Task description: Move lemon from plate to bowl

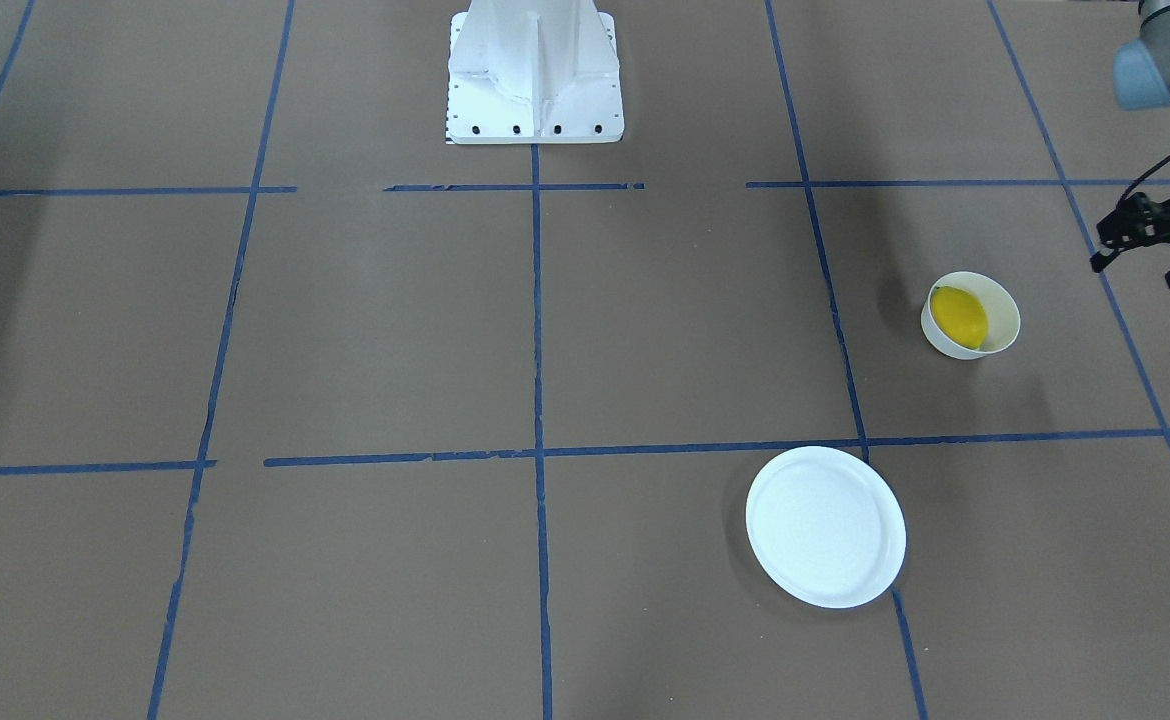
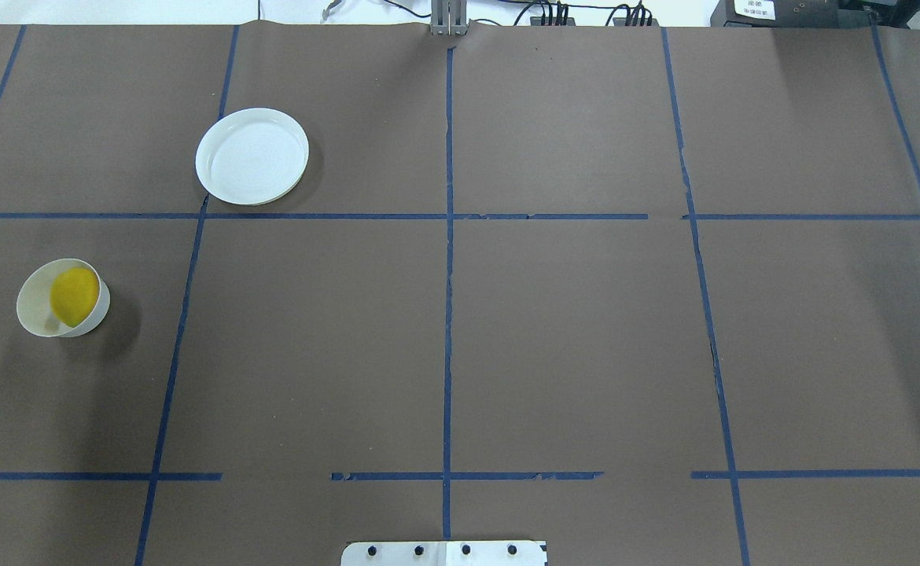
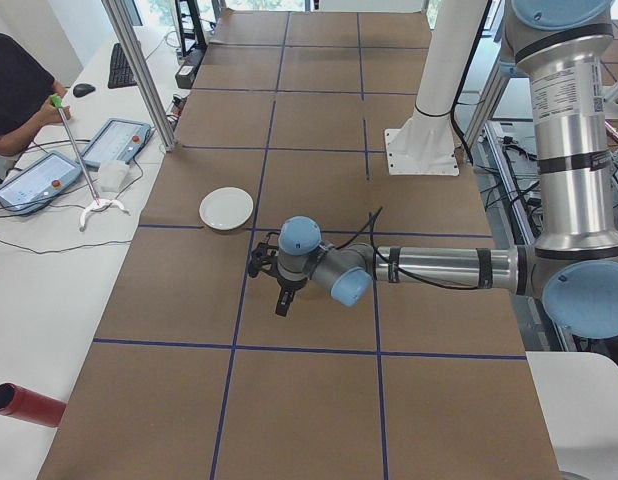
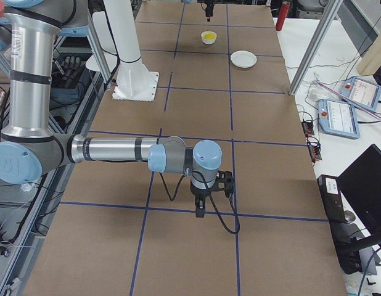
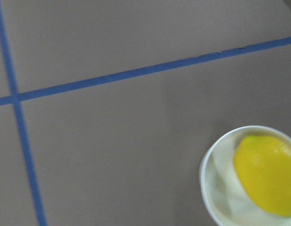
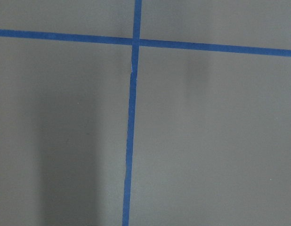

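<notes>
lemon (image 1: pixel 959 316) down inside the bowl (image 1: pixel 1007 308), leaning on its wall. plate (image 1: pixel 825 527) apart from the bowl, toward the operators' side. left gripper (image 1: pixel 1135 275) raised near the bowl, fingers spread, gripping nothing. right gripper (image 4: pixel 200 213) far from the bowl; open, gripping nothing.
</notes>
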{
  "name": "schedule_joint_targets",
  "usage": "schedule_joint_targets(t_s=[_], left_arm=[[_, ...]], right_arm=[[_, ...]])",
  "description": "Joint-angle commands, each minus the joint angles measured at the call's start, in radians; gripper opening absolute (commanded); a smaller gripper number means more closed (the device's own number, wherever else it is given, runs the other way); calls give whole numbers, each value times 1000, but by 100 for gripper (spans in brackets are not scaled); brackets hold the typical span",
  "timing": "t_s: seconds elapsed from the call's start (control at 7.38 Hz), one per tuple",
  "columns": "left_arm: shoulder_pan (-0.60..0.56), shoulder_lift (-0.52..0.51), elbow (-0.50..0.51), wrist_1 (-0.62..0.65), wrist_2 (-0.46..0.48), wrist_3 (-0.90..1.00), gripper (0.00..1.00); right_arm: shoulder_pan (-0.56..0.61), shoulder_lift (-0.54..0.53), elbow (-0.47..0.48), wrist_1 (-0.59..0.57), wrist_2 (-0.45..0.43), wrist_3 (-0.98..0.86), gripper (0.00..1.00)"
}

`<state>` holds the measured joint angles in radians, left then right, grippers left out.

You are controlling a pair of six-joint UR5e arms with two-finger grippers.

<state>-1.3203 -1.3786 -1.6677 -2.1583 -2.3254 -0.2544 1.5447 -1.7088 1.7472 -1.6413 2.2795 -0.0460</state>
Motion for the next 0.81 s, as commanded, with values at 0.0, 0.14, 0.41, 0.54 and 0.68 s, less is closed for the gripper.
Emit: schedule_joint_targets(t_s=[0.0,0.14,0.41,0.54,0.68], left_arm=[[-244,-11,57,215,-28,341,100],[-305,-67,60,380,-26,460,100],[-395,-145,13,675,-35,498,100],[-393,-101,13,679,-60,498,100],[-390,-83,22,648,-58,504,100]], right_arm=[[0,0,0,0,0,0,100],[0,0,0,0,0,0,100],[0,0,0,0,0,0,100],[0,0,0,0,0,0,100],[0,0,0,0,0,0,100]])
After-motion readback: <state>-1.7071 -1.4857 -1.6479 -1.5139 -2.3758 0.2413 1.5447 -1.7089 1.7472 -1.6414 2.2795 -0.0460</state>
